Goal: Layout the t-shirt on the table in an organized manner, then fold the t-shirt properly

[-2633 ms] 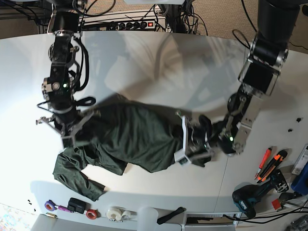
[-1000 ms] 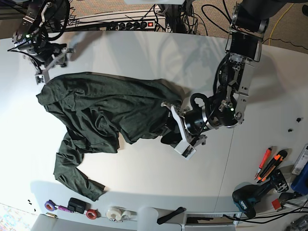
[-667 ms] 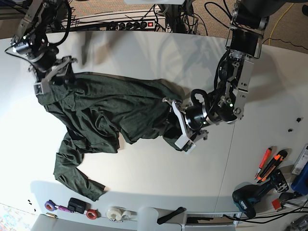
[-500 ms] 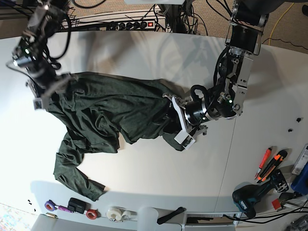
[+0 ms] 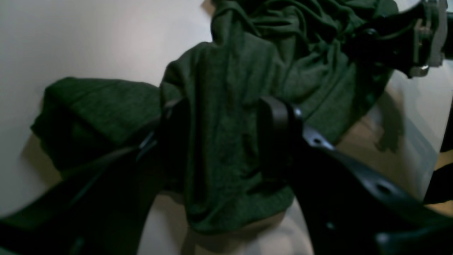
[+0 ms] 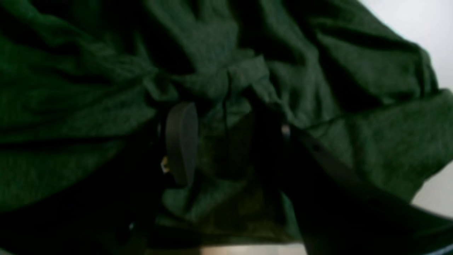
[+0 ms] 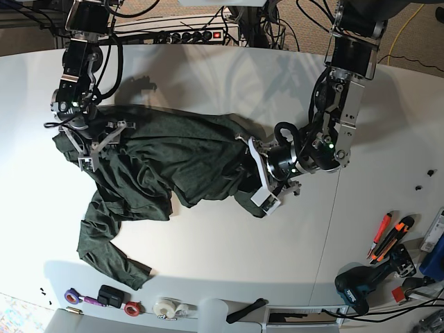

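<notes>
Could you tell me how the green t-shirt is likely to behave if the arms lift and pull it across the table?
The t-shirt looks soft and deeply wrinkled, so it will probably sag and bunch rather than hold shape. Its long sleeve trails loose and would likely drag behind. The table appears smooth, so the fabric should slide easily.

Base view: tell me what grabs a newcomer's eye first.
The dark green t-shirt sprawls crumpled across the middle of the white table, one sleeve trailing toward the near left edge. Both arms reach into it: the right gripper at its left end, the left gripper at its right end, each with cloth between its jaws.
</notes>
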You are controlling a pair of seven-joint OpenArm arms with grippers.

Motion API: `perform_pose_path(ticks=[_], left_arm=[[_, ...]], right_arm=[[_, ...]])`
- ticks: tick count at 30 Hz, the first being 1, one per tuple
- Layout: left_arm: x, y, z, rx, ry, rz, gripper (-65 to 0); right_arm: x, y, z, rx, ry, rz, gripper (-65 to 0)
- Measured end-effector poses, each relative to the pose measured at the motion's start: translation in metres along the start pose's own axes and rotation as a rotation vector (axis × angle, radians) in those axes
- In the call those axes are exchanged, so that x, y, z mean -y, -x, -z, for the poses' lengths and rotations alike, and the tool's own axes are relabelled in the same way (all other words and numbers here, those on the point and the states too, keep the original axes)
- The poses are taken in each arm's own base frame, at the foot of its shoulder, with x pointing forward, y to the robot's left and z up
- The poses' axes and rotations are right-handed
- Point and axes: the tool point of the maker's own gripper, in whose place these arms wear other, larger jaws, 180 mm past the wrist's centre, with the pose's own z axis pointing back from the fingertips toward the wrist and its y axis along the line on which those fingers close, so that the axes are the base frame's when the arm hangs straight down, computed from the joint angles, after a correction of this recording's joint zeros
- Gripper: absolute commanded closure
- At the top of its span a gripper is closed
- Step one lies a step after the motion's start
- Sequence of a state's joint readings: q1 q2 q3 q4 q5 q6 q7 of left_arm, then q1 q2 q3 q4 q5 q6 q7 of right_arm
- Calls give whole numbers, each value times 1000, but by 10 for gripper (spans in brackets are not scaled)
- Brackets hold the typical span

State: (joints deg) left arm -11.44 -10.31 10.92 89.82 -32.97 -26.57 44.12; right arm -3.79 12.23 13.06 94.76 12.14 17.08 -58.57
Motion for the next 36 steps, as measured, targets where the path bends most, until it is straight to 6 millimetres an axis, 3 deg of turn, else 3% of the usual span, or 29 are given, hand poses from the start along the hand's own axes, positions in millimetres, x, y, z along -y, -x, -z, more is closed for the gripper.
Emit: perform_pose_path(ticks=[1,5,11,15,18,22,27,33,36], left_arm=[[0,0,0,0,0,0,-309],[0,0,0,0,0,0,-309],[-2,2,0,-9,-11,8,-309],[-6,8,0,-22,-37,-6,-309],[-3,13,0,-25,-34,-15,-309],[-3,14,0,-26,-33,-18,-309],[-3,14,0,-27,-34,-16,-309],[-3,14,0,-27,-34,-17,-309],[-3,14,0,-27,-34,-17,-309]], right_arm=[[0,0,0,1,-1,1,-253],[-2,0,0,-3,-7,2,0],[7,6,-19,-77,52,-56,0],[19,-16,-48,16,117,-81,0],[12,-31,-65,84,116,-104,0],[10,-33,-72,95,120,-114,-19],[9,-11,-71,38,112,-128,-230],[5,29,-71,-58,97,-144,-244],[5,35,-72,-64,94,-146,-244]])
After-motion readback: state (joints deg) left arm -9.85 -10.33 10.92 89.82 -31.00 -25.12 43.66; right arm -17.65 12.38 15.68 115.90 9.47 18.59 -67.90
